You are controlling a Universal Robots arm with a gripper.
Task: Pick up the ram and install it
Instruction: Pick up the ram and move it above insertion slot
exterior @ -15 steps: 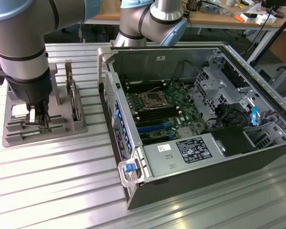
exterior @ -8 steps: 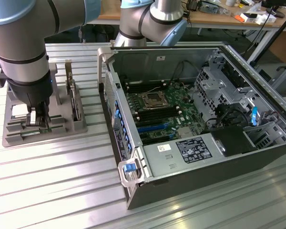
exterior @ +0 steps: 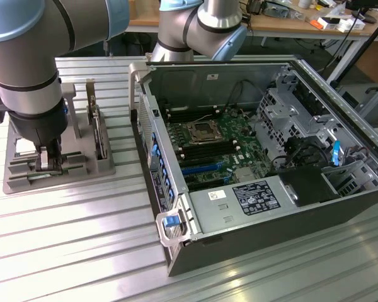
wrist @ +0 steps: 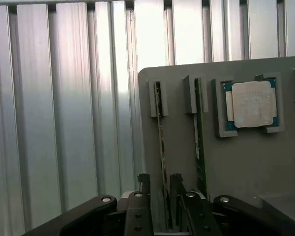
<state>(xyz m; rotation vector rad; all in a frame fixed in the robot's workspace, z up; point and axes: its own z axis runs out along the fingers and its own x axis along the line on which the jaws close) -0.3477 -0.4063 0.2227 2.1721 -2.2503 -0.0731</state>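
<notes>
The gripper (wrist: 160, 181) has its jaws spread, one either side of the ram (wrist: 160, 132) and seemingly clear of it. The ram stands on edge in a holder (wrist: 246, 162) slot, its long axis running along the gap between them. In the exterior view, the holder is at nine o'clock from the case (exterior: 271, 211).

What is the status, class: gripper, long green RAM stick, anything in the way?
Black two-finger gripper open, astride the long thin green RAM stick. Stick on edge in grey plastic holder, not lifted. Second green stick close alongside, apart.
</notes>
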